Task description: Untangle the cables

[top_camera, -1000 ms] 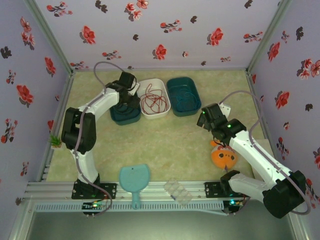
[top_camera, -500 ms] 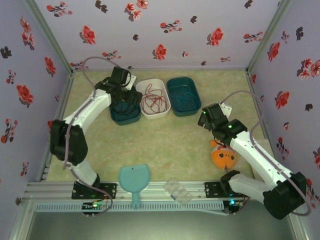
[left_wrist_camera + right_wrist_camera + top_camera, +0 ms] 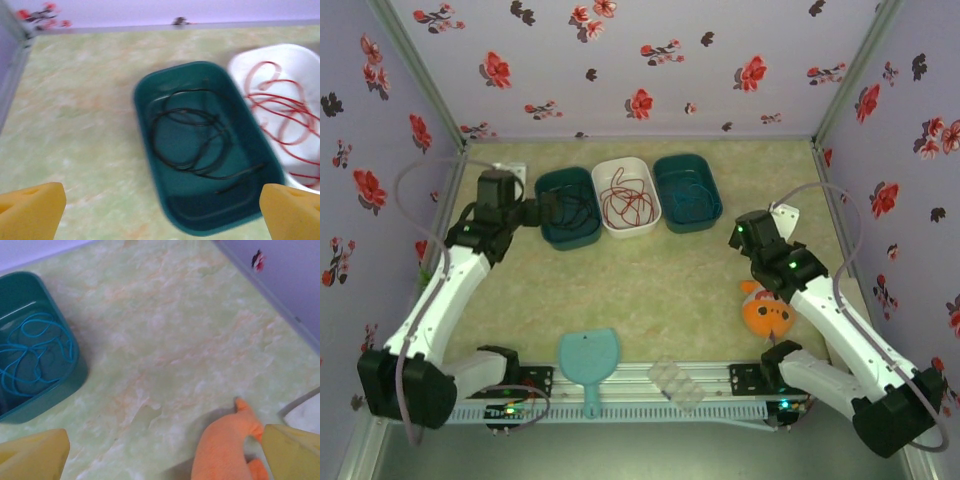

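The three cables lie apart, each in its own bin. A black cable (image 3: 190, 140) is coiled loosely in the left teal bin (image 3: 150, 165). A red cable (image 3: 280, 115) lies in the white bin (image 3: 240, 65), and a blue-teal cable (image 3: 35, 350) in the right teal bin (image 3: 60, 395). My left gripper (image 3: 160, 220) is open and empty, just left of the left teal bin (image 3: 568, 238) and facing it. My right gripper (image 3: 160, 455) is open and empty over bare table, right of the right teal bin (image 3: 687, 215), beside an orange toy.
An orange fish toy (image 3: 766, 312) lies under the right arm, close to the right finger (image 3: 292, 450). A light-blue scoop (image 3: 588, 360) and a clear plastic tray (image 3: 677, 383) sit at the near edge. Flowered walls close in three sides.
The left arm has swung back left off the left teal bin, its jaws opening wide; the black cable now shows lying in that bin. The right arm has shifted slightly.
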